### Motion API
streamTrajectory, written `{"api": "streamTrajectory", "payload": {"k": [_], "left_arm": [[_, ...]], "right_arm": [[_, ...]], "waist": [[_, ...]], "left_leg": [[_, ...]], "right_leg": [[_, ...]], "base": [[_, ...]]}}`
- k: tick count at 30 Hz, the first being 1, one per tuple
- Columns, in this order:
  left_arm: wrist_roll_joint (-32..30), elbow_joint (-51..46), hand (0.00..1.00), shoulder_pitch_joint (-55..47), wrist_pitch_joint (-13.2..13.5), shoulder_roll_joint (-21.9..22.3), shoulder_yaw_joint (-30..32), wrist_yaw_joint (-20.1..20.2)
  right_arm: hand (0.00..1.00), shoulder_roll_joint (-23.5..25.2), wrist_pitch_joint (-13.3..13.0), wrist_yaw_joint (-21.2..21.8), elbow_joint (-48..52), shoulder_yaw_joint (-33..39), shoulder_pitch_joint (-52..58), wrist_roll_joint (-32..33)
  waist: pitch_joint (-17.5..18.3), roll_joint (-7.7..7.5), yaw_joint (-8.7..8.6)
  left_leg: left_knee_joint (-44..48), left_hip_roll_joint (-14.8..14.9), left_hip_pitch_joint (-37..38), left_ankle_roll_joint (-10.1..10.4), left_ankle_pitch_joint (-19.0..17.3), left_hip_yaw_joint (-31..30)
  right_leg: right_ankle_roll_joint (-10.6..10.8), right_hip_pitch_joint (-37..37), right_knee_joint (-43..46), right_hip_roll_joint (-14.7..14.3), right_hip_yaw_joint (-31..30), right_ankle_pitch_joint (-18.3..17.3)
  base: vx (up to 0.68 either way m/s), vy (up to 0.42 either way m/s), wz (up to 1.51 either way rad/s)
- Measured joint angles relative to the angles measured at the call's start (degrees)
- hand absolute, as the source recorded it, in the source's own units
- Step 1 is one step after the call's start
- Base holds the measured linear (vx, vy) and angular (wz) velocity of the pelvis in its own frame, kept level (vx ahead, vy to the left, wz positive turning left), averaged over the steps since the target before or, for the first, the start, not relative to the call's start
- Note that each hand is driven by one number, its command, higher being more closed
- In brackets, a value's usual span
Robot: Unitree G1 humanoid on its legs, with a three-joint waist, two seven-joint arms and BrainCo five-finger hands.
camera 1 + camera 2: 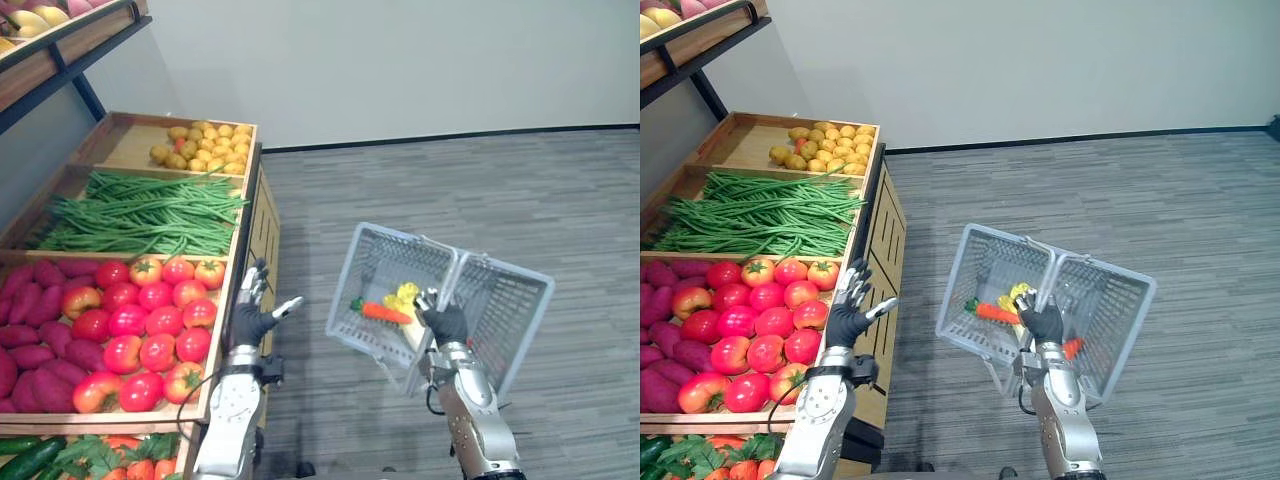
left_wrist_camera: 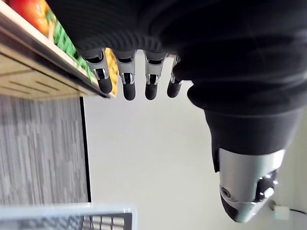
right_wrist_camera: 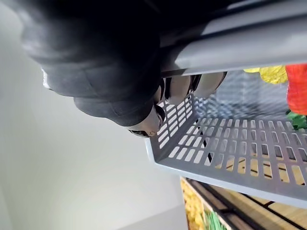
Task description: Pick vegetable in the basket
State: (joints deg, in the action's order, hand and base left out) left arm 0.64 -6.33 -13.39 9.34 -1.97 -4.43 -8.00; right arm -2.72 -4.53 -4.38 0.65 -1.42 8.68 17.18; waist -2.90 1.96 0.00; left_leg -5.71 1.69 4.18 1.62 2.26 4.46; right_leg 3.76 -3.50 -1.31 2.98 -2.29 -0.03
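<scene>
Basket (image 1: 375, 262) hangs tilted from right hand (image 1: 446, 323); carrot (image 1: 386, 313), perhaps corn (image 1: 405, 296), inside.

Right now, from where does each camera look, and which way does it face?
Left eye view: on the head, looking down at the vegetable stand and basket; both arms show.
Right eye view: beside it, same scene, same arms.
Left wrist view: along the open left hand toward the wall.
Right wrist view: along the right hand, shut on the basket's handle, toward the carrot.
Shared: the basket shows in all.

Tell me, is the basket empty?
No. The basket held by the right hand has a carrot and a yellow thing inside.
</scene>
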Motion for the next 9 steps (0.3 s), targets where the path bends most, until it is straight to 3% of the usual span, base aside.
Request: {"api": "streamTrajectory", "payload": {"k": [5, 9], "left_arm": [[-2.57, 8.55, 0.0, -1.68, -0.15, -0.92, 7.41, 1.52], [-5.97, 15.6, 0.0, -2.37, -0.25, -3.09, 7.86, 1.82]], "right_arm": [[1.0, -0.29, 0.03, 2.9, -6.13, 5.79, 3.29, -3.08], [1.0, -0.38, 0.08, 3.45, -12.46, 6.37, 4.85, -5.83]], "waist": [[-0.01, -0.2, 0.91], [-0.15, -0.69, 0.82]], "left_leg": [[-0.08, -0.57, -0.01, -0.54, 0.38, -0.81], [0.21, -0.82, -0.03, -0.66, 0.46, -1.09]], "right_leg": [[0.17, -0.25, -0.07, 0.47, 0.8, -0.2], [0.29, -0.58, -0.16, 0.91, 1.35, -0.27]], "base": [[-0.01, 0.003, 0.08], [0.0, 0.005, 0.07]]}}
